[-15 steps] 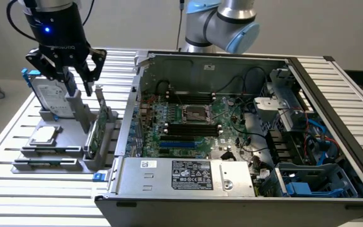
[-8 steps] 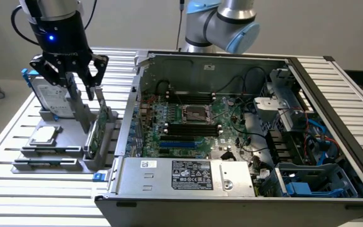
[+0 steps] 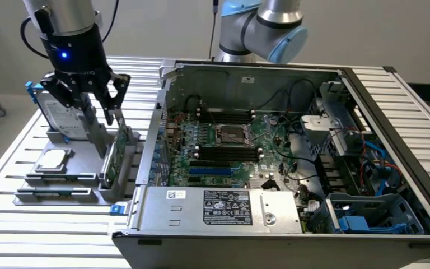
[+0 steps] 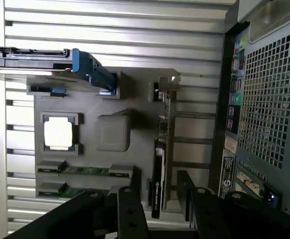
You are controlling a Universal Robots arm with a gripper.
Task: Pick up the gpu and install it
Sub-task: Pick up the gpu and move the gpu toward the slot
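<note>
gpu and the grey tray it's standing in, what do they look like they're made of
gpu: green circuit board with a slight sheen, likely fibreglass laminate; a matte black shroud that looks like plastic; a bright silver end bracket, probably sheet metal.
grey tray: even matte grey with shaped pockets and rounded edges. It looks like plastic, though painted metal can't be ruled out.

Tray (image 3: 65, 180) sits on the table (image 3: 20, 224), at the exterior view's left of the case (image 3: 260, 66). In the tray, the gpu (image 3: 118, 154) stands on edge nearest the case, with the processor (image 3: 53, 161) on its other side. My gripper (image 3: 107, 124) is above the tray, close to the gpu.
</note>
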